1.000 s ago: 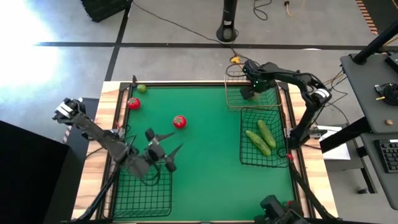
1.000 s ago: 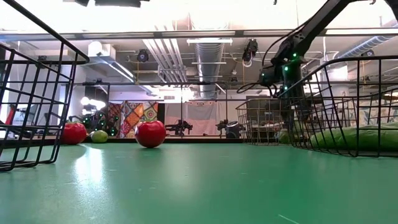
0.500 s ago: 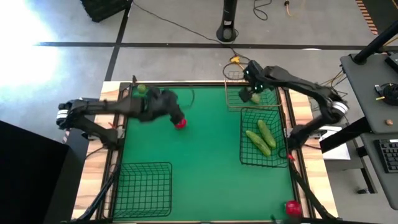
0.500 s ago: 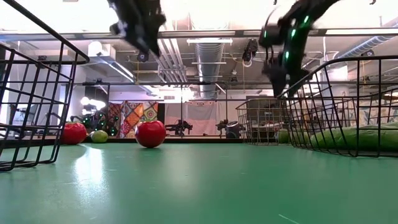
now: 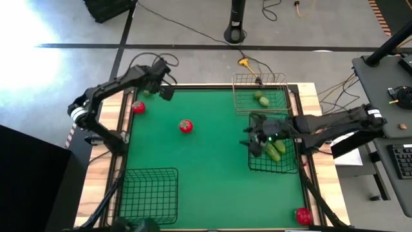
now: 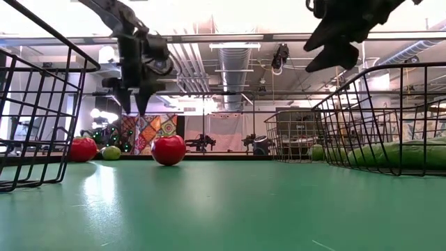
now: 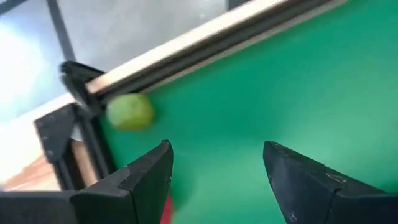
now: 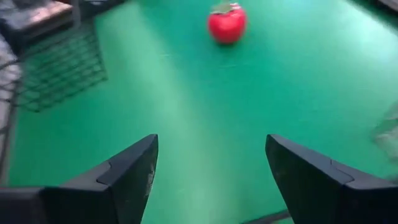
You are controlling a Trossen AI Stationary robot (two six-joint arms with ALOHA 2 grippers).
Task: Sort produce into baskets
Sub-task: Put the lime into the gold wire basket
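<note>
My left gripper [image 5: 163,90] [image 7: 217,149] hangs open over the mat's far left corner, pointing steeply down. A small round light-green piece of produce [image 7: 129,111] [image 5: 147,93] lies just beyond it by the frame. Two red pieces [image 5: 138,107] [image 5: 185,126] rest on the green mat. My right gripper [image 5: 252,138] [image 8: 211,140] is open and empty above the left rim of the right black basket [image 5: 291,161], which holds cucumber-like pieces [image 5: 277,150]. The tan basket [image 5: 239,96] holds light-green pieces [image 5: 262,100].
A second black basket [image 5: 148,196] stands at the near left of the mat. Another red piece [image 5: 302,214] lies on the mat at the near right. A raised wooden frame [image 5: 212,86] borders the mat. The mat's middle [image 5: 212,161] is bare.
My left gripper has swung from above the near-left black basket to the far left corner, turning as it went. My right gripper has drawn back from the tan basket toward the near edge and risen, now over the right black basket's rim. Light-green pieces now show in the tan basket.
</note>
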